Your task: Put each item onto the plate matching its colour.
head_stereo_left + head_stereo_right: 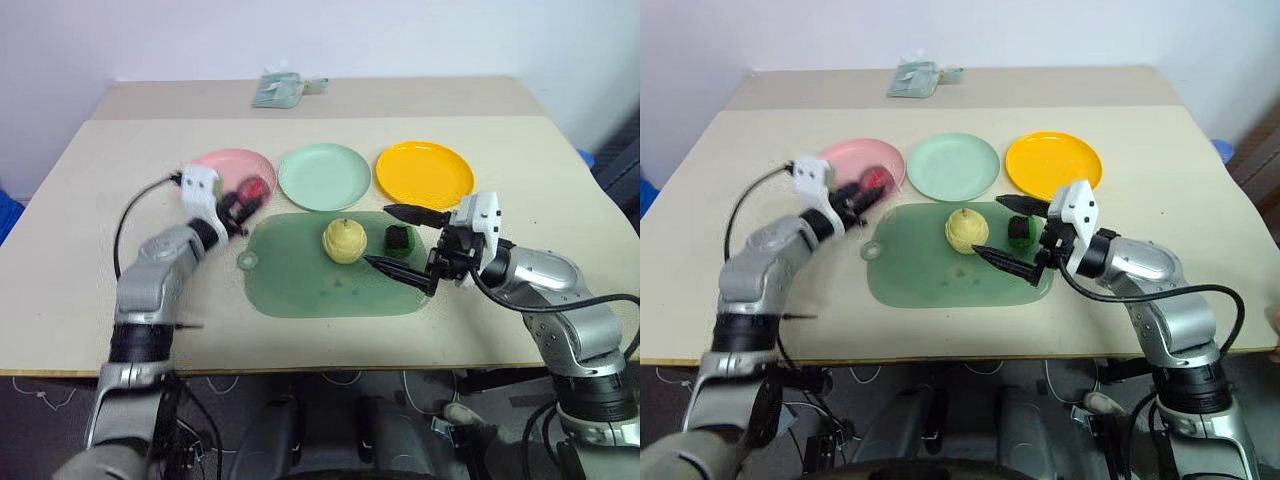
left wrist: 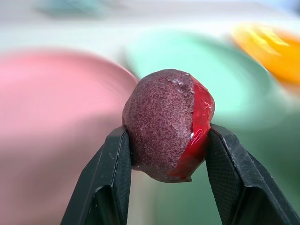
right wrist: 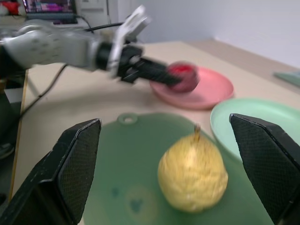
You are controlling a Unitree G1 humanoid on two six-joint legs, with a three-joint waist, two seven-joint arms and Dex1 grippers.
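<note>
- Your left fingers are clamped on the dark red fruit, held in the air over the pink plate's near edge.
- Your right fingers are spread wide, empty, at the cutting mat's right end.
- On that mat: the yellow pear at centre, the dark green chunk just right of it.
- Beyond the mat on the surface: mint green plate, yellow-orange plate.
</note>
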